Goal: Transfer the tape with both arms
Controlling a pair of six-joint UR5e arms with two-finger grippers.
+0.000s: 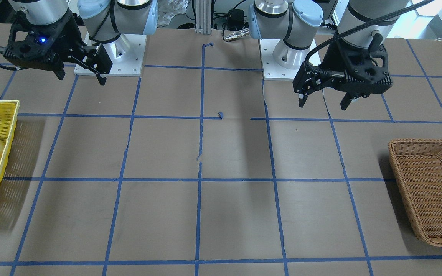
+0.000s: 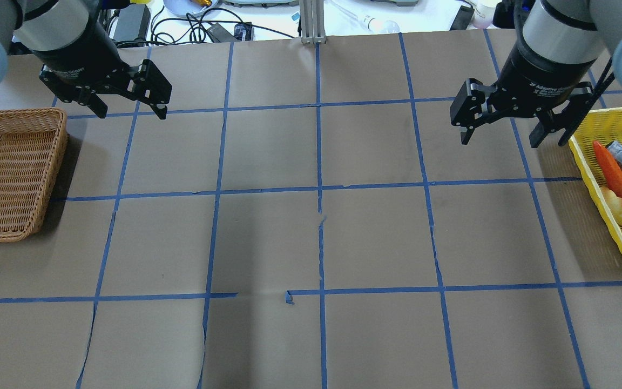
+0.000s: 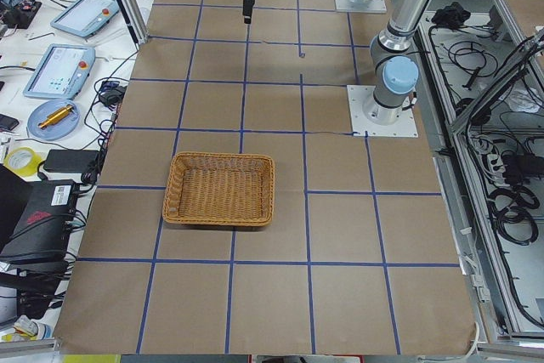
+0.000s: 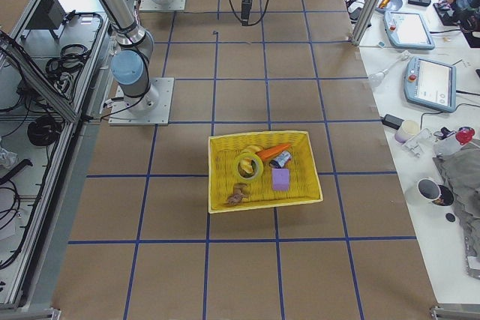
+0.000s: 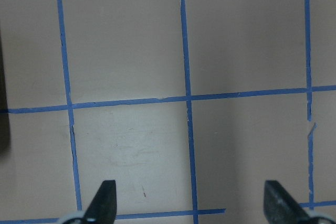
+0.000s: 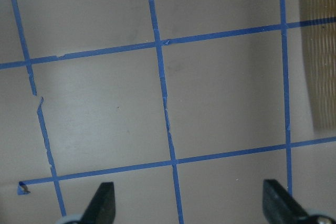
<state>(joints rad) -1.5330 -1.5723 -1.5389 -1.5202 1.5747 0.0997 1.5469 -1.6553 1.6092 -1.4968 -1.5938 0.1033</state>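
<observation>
The yellow tape roll (image 4: pixel 247 165) lies inside the yellow plastic basket (image 4: pixel 259 137) at the table's right end, next to a carrot (image 4: pixel 271 151). My right gripper (image 2: pixel 498 140) hovers open and empty above the table, just left of that basket's far corner. It is also in the front view (image 1: pixel 81 79). My left gripper (image 2: pixel 130 111) hovers open and empty at the left, just right of the wicker basket's far corner. It is also in the front view (image 1: pixel 322 104). Both wrist views show only spread fingertips over bare paper.
The brown wicker basket (image 1: pixel 397 153) holds nothing. The yellow basket (image 2: pixel 597 178) also holds a purple block (image 4: pixel 280 178) and a small dark can (image 4: pixel 282 159). Brown paper with blue tape grid lines covers the table. Cables and devices lie beyond the far edge.
</observation>
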